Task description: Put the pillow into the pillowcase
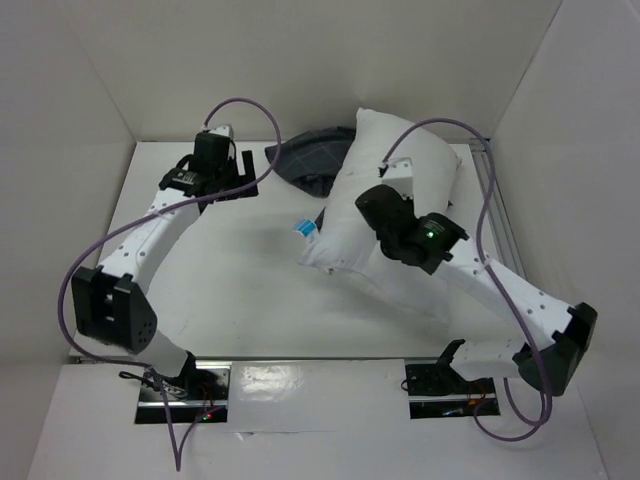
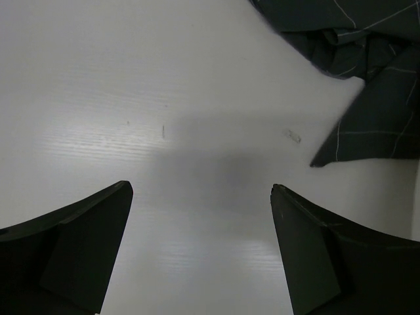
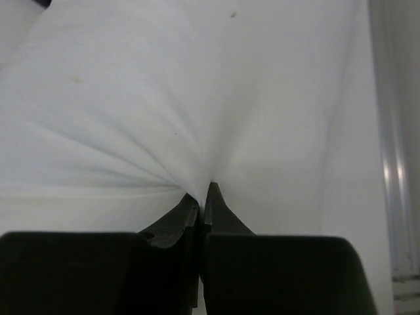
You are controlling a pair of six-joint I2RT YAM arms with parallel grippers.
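Right pincer clamps a pinch of the white pillow, which overlaps the crumpled pillowcase; left pincer, left of the pillow, gapes above the tabletop. Advisable: hold firm, open the case's mouth first.

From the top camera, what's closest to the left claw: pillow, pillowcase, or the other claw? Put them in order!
1. The pillowcase, just right of the left gripper.
2. The pillow, farther right.
3. The right gripper, shut on the pillow's middle.

White table: white pillow right of centre; crumpled grey pillowcase behind, touching it.
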